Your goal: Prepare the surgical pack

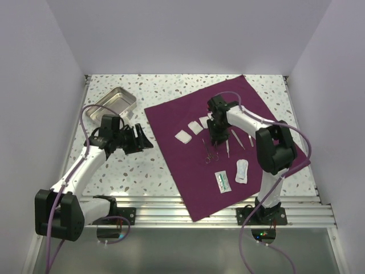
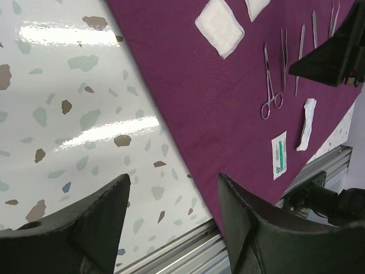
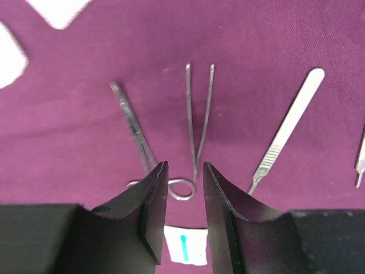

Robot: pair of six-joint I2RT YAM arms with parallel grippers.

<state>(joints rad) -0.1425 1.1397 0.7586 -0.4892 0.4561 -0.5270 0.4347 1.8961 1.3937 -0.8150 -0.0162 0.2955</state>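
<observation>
The deep purple-maroon fabric cloth [image 1: 171,117] lies spread flat as a wide sheet on the speckled terrazzo tabletop [image 1: 131,165]. The right gripper [image 3: 185,168] hangs over the cloth's centre. Its fingers are narrowly apart, and the joined end of the silver tweezers [image 3: 199,114] shows in the gap, unclamped. The left gripper [image 2: 174,181] hovers just off the cloth's left edge, fingers wide apart, holding nothing.

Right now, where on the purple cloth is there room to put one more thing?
Bare cloth lies beyond the gauze squares, toward the far edge, and along the left edge beside the ring-handled tool, down to the near corner below the packet. The middle is crowded: instruments lie side by side under the right gripper.
</observation>
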